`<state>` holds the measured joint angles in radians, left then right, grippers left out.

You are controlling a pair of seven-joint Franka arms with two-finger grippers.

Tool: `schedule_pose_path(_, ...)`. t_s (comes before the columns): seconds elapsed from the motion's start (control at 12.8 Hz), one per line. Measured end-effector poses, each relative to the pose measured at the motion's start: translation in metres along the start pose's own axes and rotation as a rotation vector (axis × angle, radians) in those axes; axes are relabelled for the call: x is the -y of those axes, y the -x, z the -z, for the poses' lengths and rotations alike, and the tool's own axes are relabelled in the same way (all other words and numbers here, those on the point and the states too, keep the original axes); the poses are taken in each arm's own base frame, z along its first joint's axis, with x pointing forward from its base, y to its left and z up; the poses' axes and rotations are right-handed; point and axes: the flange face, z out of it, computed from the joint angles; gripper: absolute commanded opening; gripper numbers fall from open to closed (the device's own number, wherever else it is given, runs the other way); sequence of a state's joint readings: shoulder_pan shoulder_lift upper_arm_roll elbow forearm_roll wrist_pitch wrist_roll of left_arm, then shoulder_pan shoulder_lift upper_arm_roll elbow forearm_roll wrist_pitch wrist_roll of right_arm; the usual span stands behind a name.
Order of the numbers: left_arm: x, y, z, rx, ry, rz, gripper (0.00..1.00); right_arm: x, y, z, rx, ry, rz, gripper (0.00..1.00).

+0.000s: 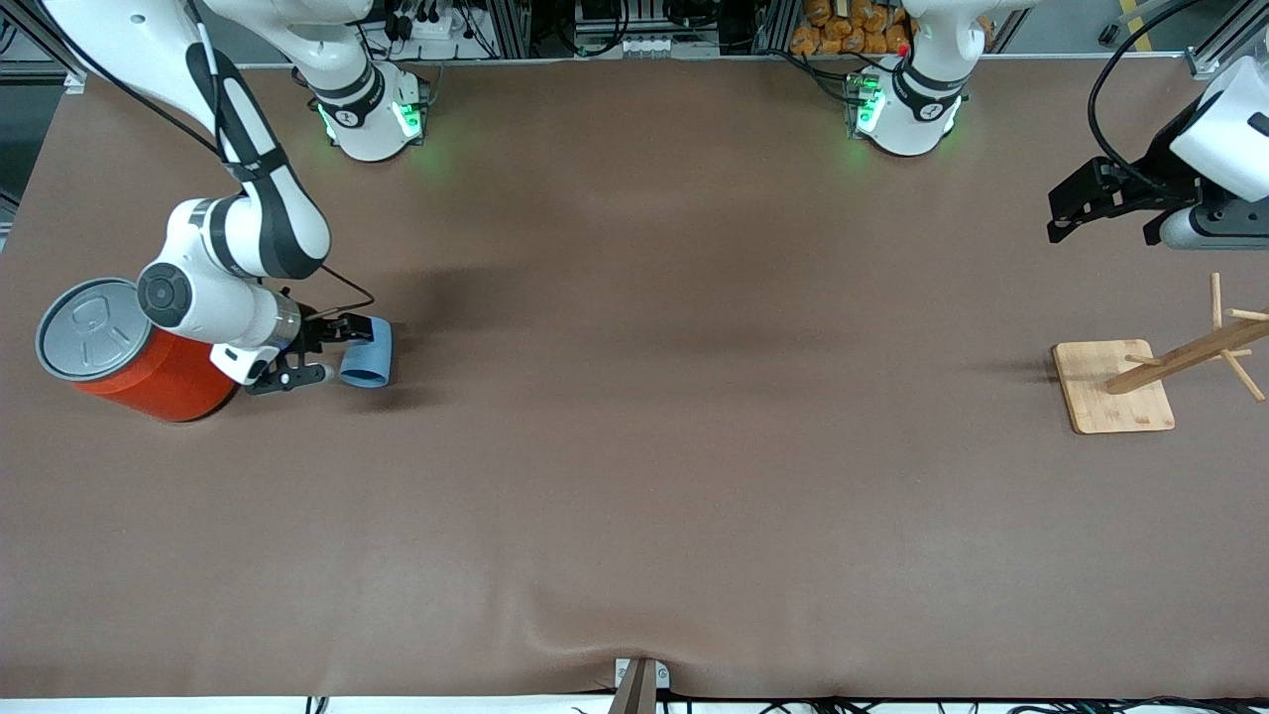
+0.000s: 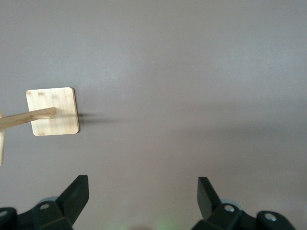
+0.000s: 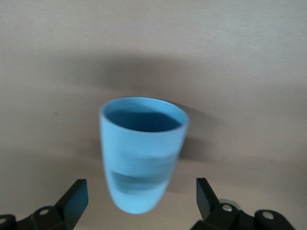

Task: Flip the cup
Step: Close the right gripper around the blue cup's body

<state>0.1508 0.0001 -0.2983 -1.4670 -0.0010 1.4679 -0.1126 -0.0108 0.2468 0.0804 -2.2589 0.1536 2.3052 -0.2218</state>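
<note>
Cup (image 1: pixel 368 363) (image 3: pixel 141 151): small, light blue, tapered, no handle, matte finish, deeper blue inside. Sits toward the right arm's end of the table, just beside a large orange can (image 1: pixel 129 357). Front view shows its side wall, with the wide end nearer the camera. Right wrist view shows the open mouth and the narrow base, slightly blurred. Nothing visible inside.
</note>
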Motion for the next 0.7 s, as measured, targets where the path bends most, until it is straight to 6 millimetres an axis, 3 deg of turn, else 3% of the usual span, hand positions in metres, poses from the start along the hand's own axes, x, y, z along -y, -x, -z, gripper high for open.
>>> schedule_pose_path(0.23,0.000,0.000,0.000,0.000,0.000,0.000,1.00,0.023,0.000,-0.010,-0.033,0.010,0.030,1.00)
schedule_pose_path(0.55,0.000,0.000,0.000,0.000,0.000,0.000,1.00,0.013,0.002,-0.014,-0.049,0.016,0.013,1.00)
schedule_pose_path(0.7,0.000,0.000,0.000,0.000,0.000,0.001,1.00,0.009,0.001,-0.030,-0.064,0.023,0.006,1.00)
